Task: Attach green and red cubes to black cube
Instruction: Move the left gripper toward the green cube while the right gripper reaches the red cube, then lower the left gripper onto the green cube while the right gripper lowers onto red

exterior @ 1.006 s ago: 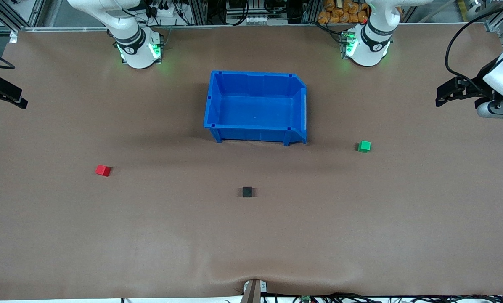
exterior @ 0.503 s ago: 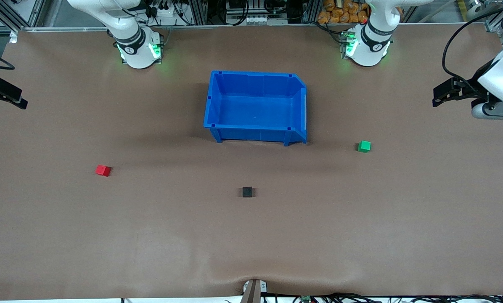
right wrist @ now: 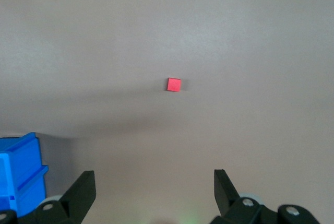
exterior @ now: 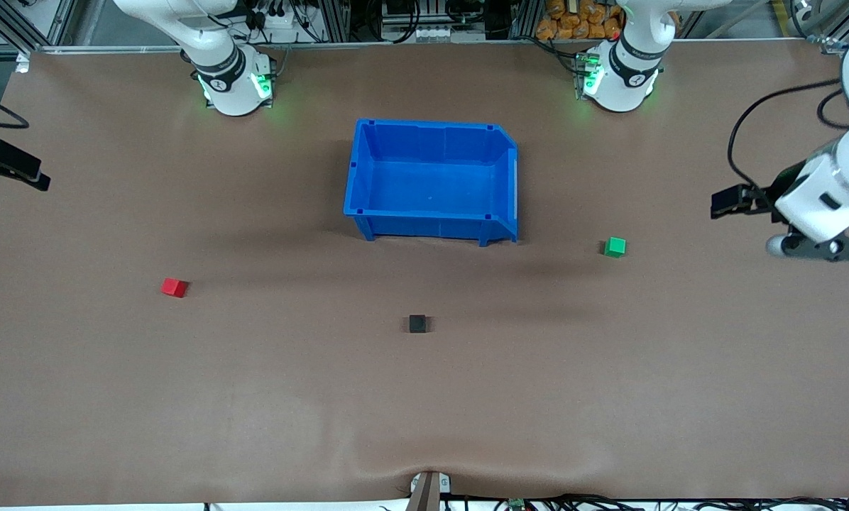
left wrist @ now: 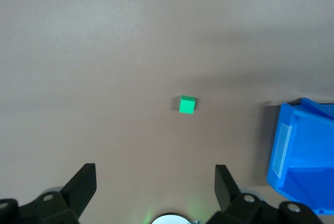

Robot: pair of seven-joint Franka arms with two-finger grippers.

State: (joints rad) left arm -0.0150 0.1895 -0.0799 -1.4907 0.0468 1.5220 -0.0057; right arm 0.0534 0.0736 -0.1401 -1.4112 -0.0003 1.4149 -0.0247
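On the brown table (exterior: 254, 397), items as they lie:

Black cube (exterior: 417, 323): near the middle of the table, nearer the front camera than the blue bin (exterior: 368, 152), standing alone and touching nothing.

Green cube (exterior: 615, 246): toward the left arm's end, farther from the camera than the black cube and well apart from it, beside the bin's open-cornered end. Also shown in the left wrist view (left wrist: 187, 104).

Red cube (exterior: 174, 287): toward the right arm's end, well apart from the black cube. Also shown in the right wrist view (right wrist: 174, 84).

Left gripper (left wrist: 154, 185): up in the air over the left arm's end of the table, off to the side of the green cube, fingers spread wide and holding nothing.

Right gripper (right wrist: 153, 185): up over the right arm's edge of the table, fingers likewise spread wide and empty, red cube centred ahead of it.

Step in hand, as judged: approach to the coloured cubes; nothing is attached yet. To do it well, each gripper should be brought squarely above its cube, with the fingers lined up against two flat faces, not across the corners, then lowered until the pads bracket the cube's middle before closing. A skewed grip would likely twist the cube and spoil its later mating against the black one.
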